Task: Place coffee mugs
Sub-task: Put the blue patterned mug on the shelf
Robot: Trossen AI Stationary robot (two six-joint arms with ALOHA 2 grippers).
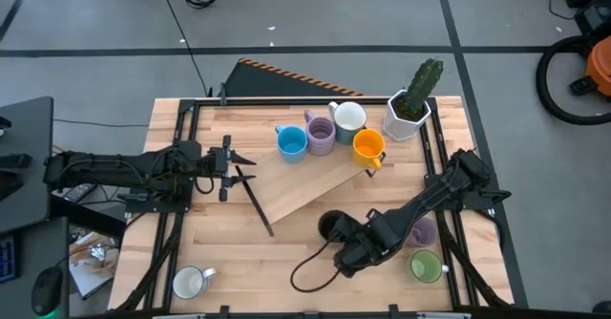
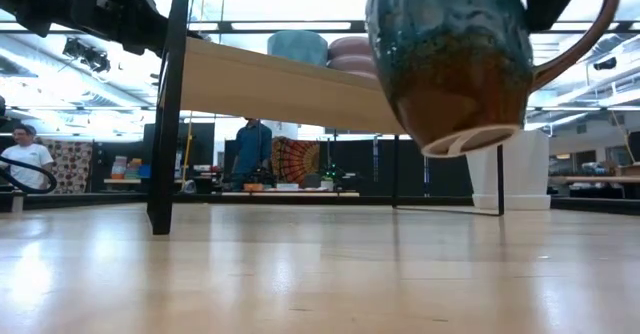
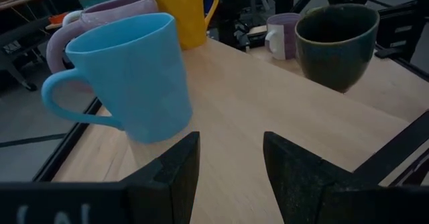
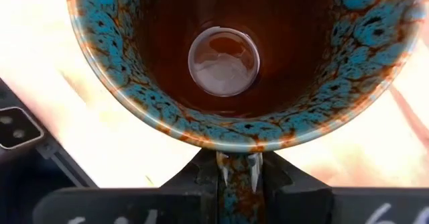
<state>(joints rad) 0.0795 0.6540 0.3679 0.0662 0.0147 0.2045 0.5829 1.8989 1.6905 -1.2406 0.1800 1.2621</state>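
Note:
My right gripper (image 1: 351, 245) is shut on the dark brown mug (image 1: 334, 226) with teal mottling, above the table's near middle. The blue (image 1: 291, 142), lavender (image 1: 321, 133), white (image 1: 348, 118) and orange (image 1: 368, 147) mugs stand on a raised wooden board (image 1: 305, 190). A second lavender mug (image 1: 423, 231) and the green mug (image 1: 427, 265) stand on the table at the near right. A white mug (image 1: 191, 283) stands at the near left. My left gripper (image 3: 231, 177) is open, just left of the blue mug (image 3: 127, 76) and touching nothing. My right gripper pinches the dark brown mug's handle (image 4: 236, 184) between its two fingers, right where it joins the rim. The mug's mouth faces back toward the wrist. The mug hangs clear of the table, tilted, and its base (image 2: 470, 139) shows from below.
A white faceted pot with a cactus (image 1: 409, 114) stands on the table, past the right end of the board. The board's black legs (image 2: 165, 114) stand on the table. A black cable (image 1: 305, 271) loops in the air by the right gripper. People show in the room behind.

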